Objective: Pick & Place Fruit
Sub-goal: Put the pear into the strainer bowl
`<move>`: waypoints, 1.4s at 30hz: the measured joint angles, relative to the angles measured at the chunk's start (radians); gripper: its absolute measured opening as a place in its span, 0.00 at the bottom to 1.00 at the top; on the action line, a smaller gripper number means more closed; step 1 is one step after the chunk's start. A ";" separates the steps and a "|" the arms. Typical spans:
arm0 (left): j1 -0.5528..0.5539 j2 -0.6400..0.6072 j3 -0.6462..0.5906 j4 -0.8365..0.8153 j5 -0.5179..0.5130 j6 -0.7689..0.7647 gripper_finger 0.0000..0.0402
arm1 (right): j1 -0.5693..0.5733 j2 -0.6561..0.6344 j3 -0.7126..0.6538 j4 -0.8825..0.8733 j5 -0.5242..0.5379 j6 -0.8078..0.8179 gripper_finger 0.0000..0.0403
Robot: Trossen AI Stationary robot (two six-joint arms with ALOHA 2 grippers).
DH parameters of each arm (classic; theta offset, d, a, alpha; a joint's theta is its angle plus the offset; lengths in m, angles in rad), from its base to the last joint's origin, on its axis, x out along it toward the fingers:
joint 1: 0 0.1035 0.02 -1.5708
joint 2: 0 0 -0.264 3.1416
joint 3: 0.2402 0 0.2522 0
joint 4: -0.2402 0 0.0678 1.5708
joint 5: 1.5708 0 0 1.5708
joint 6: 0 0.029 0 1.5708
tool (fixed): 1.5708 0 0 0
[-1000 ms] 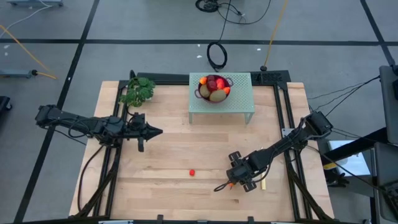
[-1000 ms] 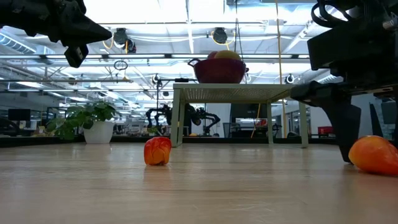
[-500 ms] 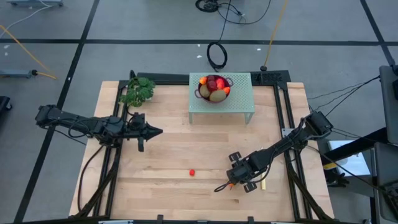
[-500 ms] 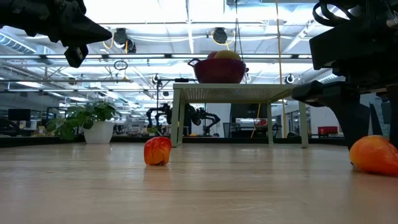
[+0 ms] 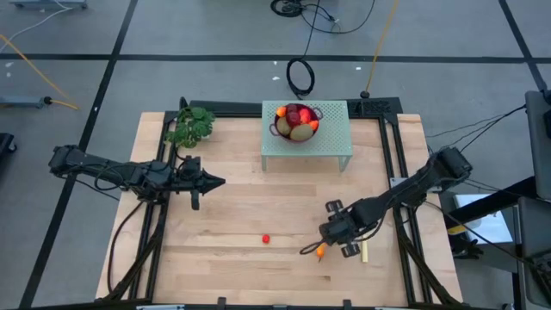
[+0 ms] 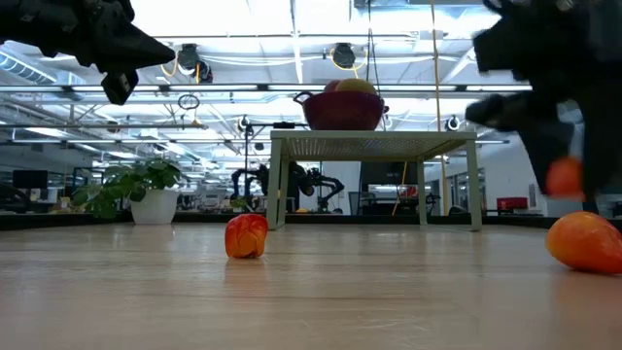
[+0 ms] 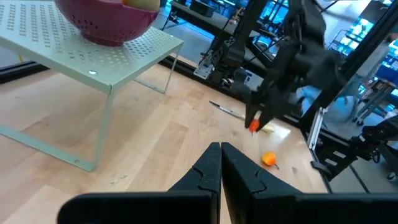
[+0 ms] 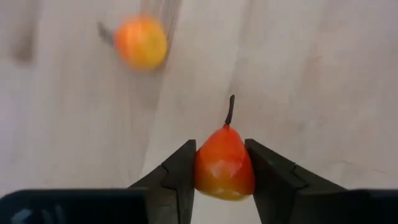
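Observation:
My right gripper (image 5: 332, 234) (image 8: 224, 167) is near the table's right front, shut on a small orange-red, pear-shaped fruit (image 8: 222, 163) (image 6: 564, 178) with a dark stem. Another small orange fruit (image 5: 320, 251) (image 8: 142, 42) (image 6: 583, 241) lies on the wood just beside it. A small red fruit (image 5: 266, 238) (image 6: 246, 236) lies on the table near the middle front. A dark red bowl (image 5: 297, 120) (image 6: 342, 109) holding several fruits stands on a pale green perforated stand (image 5: 331, 142). My left gripper (image 5: 220, 182) (image 7: 221, 158) hovers shut over the left middle of the table. My right gripper pinches the small fruit's two wide sides (image 8: 205, 168) between its two fingers (image 8: 180, 174). It comes steeply from above. The fruit is lifted clear of the table, and its stem (image 8: 230, 111) points away past the fingertips.
A leafy potted plant (image 5: 191, 127) stands at the far left corner. A slim yellowish thing (image 5: 364, 251) lies by the right gripper near the front. Bare wood stretches between the red fruit and the stand. Black frame rails run along the table's sides.
My right gripper has risen from the table and drawn slightly toward the far right, carrying the small orange-red fruit up clear of the wood. The other orange fruit has stayed where it lay.

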 joint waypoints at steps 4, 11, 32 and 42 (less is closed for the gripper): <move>0.000 0.000 0.000 0.000 0.000 0.020 0.02 | -0.031 -0.103 0.018 -0.001 0.054 0.102 0.29; 0.000 0.000 0.000 0.001 0.000 0.057 0.02 | -0.102 -0.243 0.119 0.044 0.280 0.224 0.28; 0.001 0.000 0.000 0.035 -0.003 0.089 0.02 | -0.610 -0.333 0.150 0.568 0.439 -0.123 0.28; 0.001 0.000 0.000 0.035 -0.114 0.052 0.02 | -0.904 -0.338 0.150 0.568 0.082 -0.130 0.28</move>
